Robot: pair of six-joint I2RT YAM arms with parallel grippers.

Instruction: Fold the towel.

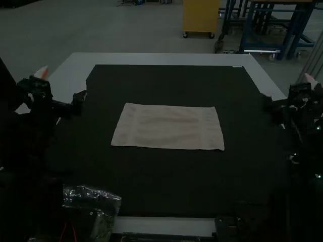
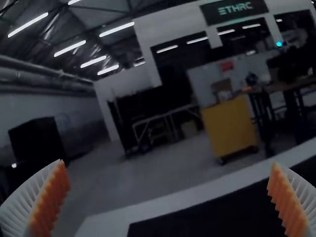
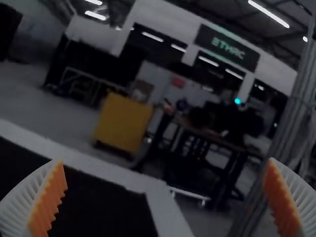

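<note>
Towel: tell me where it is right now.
In the high view, the towel lies flat near the middle of the dark mat, between the two arms and touching neither.

A towel lies on a mat atop a table, whose bare margin extends beyond the mat at 12 o'clock. Flanking the towel, well apart from it, are the left arm at 9 o'clock and the right arm at 3; plastic wrapping sits near 7, toward the table's near edge.

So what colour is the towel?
Pale, a dull off-white; best seen in the high view.
</note>
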